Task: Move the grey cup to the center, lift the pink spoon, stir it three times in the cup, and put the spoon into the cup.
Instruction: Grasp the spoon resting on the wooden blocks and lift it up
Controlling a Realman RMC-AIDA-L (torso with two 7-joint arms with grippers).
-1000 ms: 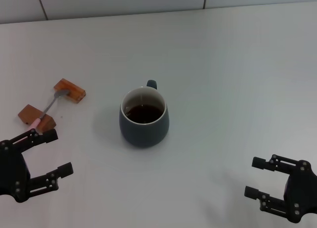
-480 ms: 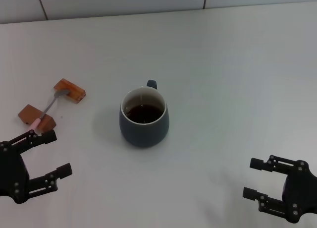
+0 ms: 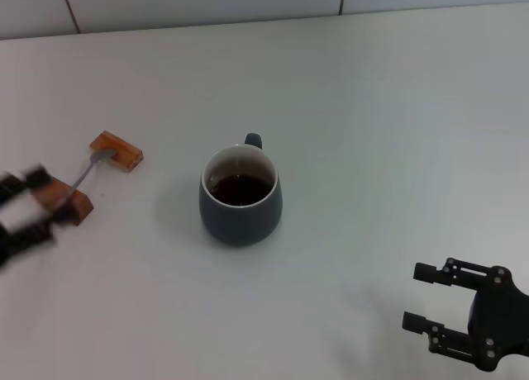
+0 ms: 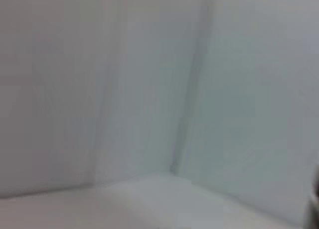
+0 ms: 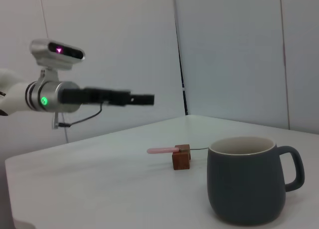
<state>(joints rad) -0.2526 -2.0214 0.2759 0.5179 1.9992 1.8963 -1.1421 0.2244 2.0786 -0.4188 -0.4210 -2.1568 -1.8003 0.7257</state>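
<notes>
The grey cup (image 3: 240, 196) stands mid-table with dark liquid inside and its handle pointing away from me; it also shows in the right wrist view (image 5: 246, 184). The pink spoon (image 3: 83, 174) lies across two wooden blocks at the left, and its pink handle shows in the right wrist view (image 5: 161, 151). My left gripper (image 3: 30, 206) is open and blurred by motion at the near end of the spoon, raised above the table in the right wrist view (image 5: 142, 98). My right gripper (image 3: 415, 296) is open and empty at the near right.
Two orange-brown wooden blocks hold the spoon, one far (image 3: 116, 149) and one near (image 3: 66, 202). A tiled wall (image 3: 248, 0) rises behind the white table (image 3: 372, 132). The left wrist view shows blurred wall and part of the table.
My left gripper has moved quickly away from me, from the near left corner to the spoon's handle end. My right gripper has drifted slightly to the left. Cup and spoon have not moved.
</notes>
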